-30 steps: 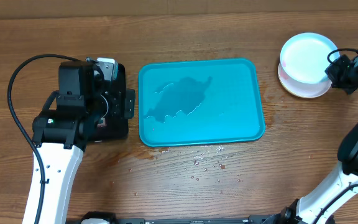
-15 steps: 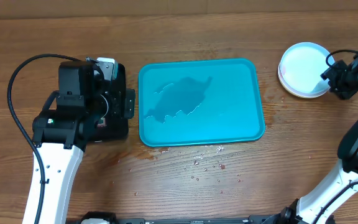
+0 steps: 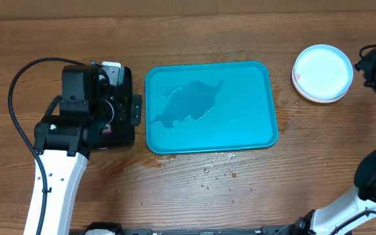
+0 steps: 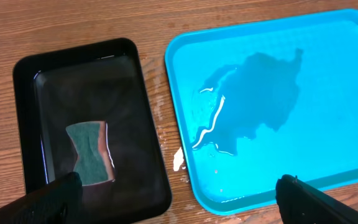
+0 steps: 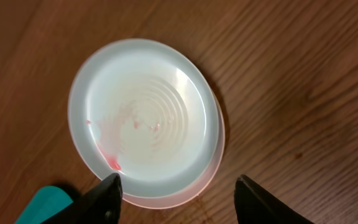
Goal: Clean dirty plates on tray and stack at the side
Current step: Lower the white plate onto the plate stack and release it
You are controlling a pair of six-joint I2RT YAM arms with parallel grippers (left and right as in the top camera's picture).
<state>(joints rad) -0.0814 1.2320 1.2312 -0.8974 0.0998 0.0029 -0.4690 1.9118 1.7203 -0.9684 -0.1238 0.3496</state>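
The turquoise tray lies mid-table and holds only a puddle of water, which the left wrist view shows as well. At the right side the plates sit stacked. The top one is light blue rimmed with a faint red smear, and a pale plate shows beneath it. My right gripper is open just right of the stack, holding nothing. My left gripper hangs wide open over the black tray and the turquoise tray's left edge.
A black tray left of the turquoise one holds water and a green sponge. Water drops dot the wood in front of the turquoise tray. The left arm's cable loops at the far left.
My right gripper opened and let the light blue rimmed plate settle onto the stack, then drew back to the right. The left arm has not moved.
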